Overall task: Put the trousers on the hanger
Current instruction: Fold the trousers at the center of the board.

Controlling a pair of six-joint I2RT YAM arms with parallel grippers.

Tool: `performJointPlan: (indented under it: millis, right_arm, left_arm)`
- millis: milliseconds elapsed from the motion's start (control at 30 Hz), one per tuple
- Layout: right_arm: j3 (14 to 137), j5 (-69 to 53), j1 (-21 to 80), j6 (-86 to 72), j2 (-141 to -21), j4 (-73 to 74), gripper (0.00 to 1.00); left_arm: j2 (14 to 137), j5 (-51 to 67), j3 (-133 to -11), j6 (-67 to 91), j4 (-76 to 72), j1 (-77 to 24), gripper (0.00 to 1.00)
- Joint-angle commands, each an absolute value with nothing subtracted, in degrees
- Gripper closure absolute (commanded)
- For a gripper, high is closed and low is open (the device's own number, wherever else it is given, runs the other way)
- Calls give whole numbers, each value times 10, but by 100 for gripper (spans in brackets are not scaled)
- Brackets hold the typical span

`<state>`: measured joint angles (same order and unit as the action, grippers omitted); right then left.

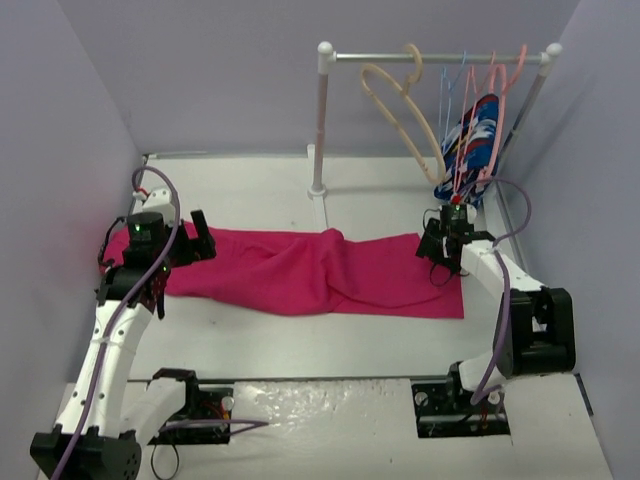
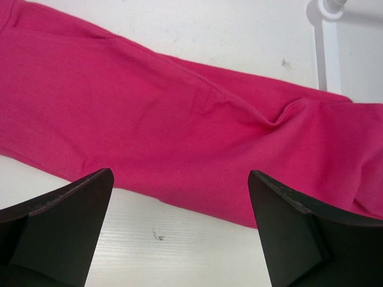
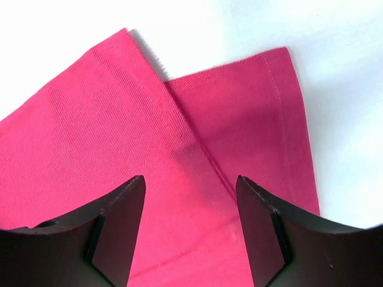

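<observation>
**Top view.** The trousers (image 1: pixel 320 275) lie flat on the table (image 1: pixel 300 345) just in front of the clothes rail (image 1: pixel 435 57), with their long axis parallel to its bar. The beige hanger (image 1: pixel 400 110) hangs from the rail, tilted, well apart from the cloth. My left gripper (image 1: pixel 200 240) sits over the cloth end that runs out past the rail's left post. My right gripper (image 1: pixel 440 250) sits over the opposite end, below the rail's right half, and is the arm nearer the hanger.

**Left wrist view.** The left gripper (image 2: pixel 179 176) has its jaws spread wide and holds nothing. The trousers (image 2: pixel 149 119) run crosswise ahead of the fingertips, toward the rail's foot (image 2: pixel 326 36). I cannot tell whether the fingers touch the cloth.

**Right wrist view.** The right gripper (image 3: pixel 190 179) has its jaws parted and holds nothing. They straddle the seam line between two stitched leg cuffs of the trousers (image 3: pixel 108 131).
</observation>
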<state>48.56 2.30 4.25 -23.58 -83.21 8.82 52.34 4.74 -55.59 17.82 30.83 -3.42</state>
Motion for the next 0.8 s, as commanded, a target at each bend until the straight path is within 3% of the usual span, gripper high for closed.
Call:
performJointPlan:
  millis: [0,433,500,667,767]
  right_arm:
    - [516,-34,34,-228,-891,47,42]
    - [499,-17,33,-220,-971,-18,46]
    - [500,-16,34,-219,-972,-18,54]
    - [506,-4,41,-217,-956,-11,89]
    - [513,9,50,-213,-940,-2,100]
  left_arm:
    - [516,38,-549,164,285,-41,5]
    - [510,36,-541,163,287,-42,5]
    - [510,37,-541,163,288,-42,5]
    - [509,36,-541,163,289,-41,5]
    - [509,36,-541,163,289,-42,5]
